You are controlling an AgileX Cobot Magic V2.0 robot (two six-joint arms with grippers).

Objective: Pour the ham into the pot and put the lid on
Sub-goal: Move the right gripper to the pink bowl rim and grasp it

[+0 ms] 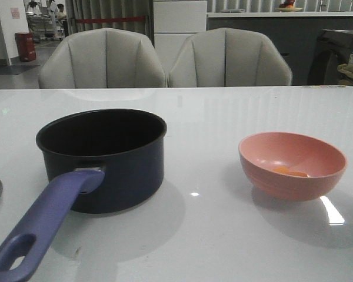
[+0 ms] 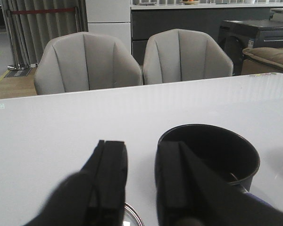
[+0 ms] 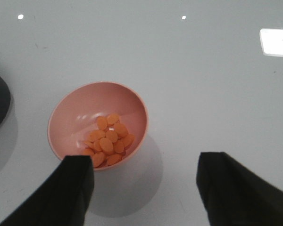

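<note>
Ham slices (image 3: 109, 140) lie in a pink bowl (image 1: 292, 165) on the white worktop (image 1: 223, 235), well apart from the empty navy saucepan (image 1: 103, 157). The right gripper (image 3: 144, 190) hangs wide above the bowl; the left gripper (image 2: 140, 181) stands narrowly parted, empty.

Pot (image 1: 103, 158) left, ham (image 1: 289, 172) in bowl (image 1: 292, 164)

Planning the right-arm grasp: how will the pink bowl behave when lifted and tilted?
The pink bowl looks thin-walled and small, so probably light and stiff. Its smooth curved rim may slip in the open right pincer. The ham lies loose in a pile, so the pieces will likely slide together toward the low side once tilted. On the glossy table, a push likely slides it.
</note>
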